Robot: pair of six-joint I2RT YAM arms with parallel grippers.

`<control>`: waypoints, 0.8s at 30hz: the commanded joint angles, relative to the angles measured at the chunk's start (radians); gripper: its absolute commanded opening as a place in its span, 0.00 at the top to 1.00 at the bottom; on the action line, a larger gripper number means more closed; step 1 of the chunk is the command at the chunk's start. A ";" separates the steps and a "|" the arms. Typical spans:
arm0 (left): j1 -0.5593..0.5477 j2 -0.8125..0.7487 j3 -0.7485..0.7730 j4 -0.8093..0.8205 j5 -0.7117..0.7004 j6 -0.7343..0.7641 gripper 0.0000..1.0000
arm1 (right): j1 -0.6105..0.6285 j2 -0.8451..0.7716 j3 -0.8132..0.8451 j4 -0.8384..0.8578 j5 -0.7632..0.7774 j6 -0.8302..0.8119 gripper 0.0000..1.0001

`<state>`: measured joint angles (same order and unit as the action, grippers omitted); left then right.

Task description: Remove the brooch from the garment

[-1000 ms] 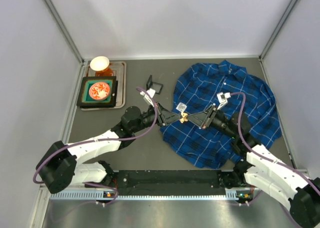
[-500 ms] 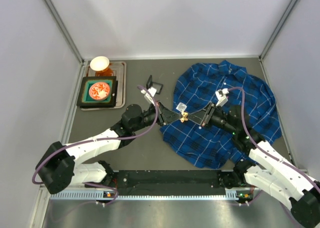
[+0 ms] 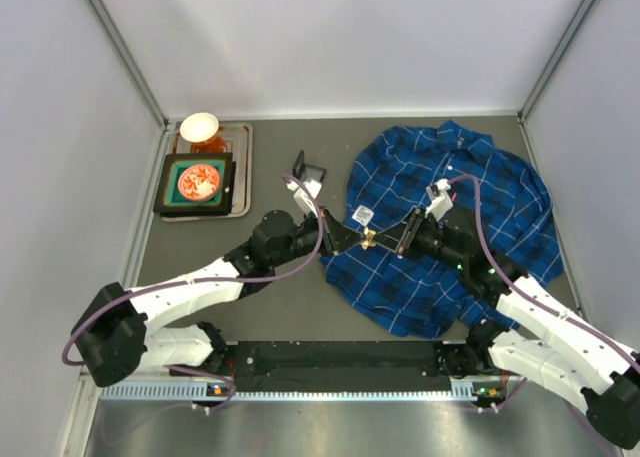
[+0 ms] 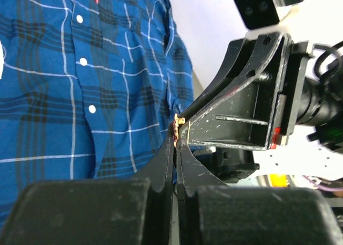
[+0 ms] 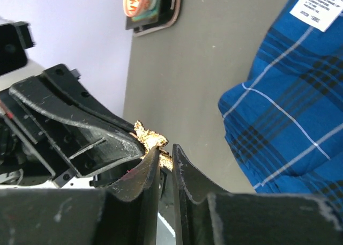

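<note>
The garment [image 3: 470,207], a dark-blue plaid shirt, lies spread at the right of the table; it also shows in the left wrist view [image 4: 64,95] and the right wrist view [image 5: 289,105]. The brooch [image 3: 368,239], tiny and golden, is held above the shirt's left edge between both grippers. My left gripper [image 3: 358,239] is shut on it from the left, with the reddish-gold brooch [image 4: 176,128] at its fingertips. My right gripper [image 3: 380,241] pinches the brooch [image 5: 153,139] from the right, jaws nearly closed. The brooch is held up clear of the fabric.
A white printed label [image 3: 361,215] lies on the shirt just beyond the grippers. A metal tray [image 3: 240,172] at the far left holds a white bowl [image 3: 199,127] and a dark dish with red food [image 3: 199,182]. A small black object [image 3: 308,169] lies near the shirt's collar side.
Both arms have shifted slightly, both grippers sinking a little and turning. The two grippers stay closed together on the brooch at about the same spot.
</note>
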<state>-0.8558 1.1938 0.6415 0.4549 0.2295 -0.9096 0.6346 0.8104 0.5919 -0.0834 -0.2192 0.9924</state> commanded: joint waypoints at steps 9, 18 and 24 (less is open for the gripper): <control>-0.107 -0.033 0.092 -0.076 0.022 0.241 1.00 | 0.023 0.078 0.157 -0.203 0.046 -0.049 0.87; -0.152 -0.008 0.153 -0.119 0.002 0.288 1.00 | 0.071 0.157 0.218 -0.260 0.063 -0.104 0.92; -0.154 0.012 0.199 -0.182 0.082 0.279 1.00 | 0.079 0.223 0.296 -0.348 0.067 -0.207 0.92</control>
<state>-0.9607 1.2015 0.7395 0.1970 0.1215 -0.6102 0.6926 0.9871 0.8036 -0.4362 -0.1753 0.8616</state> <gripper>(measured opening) 0.023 0.079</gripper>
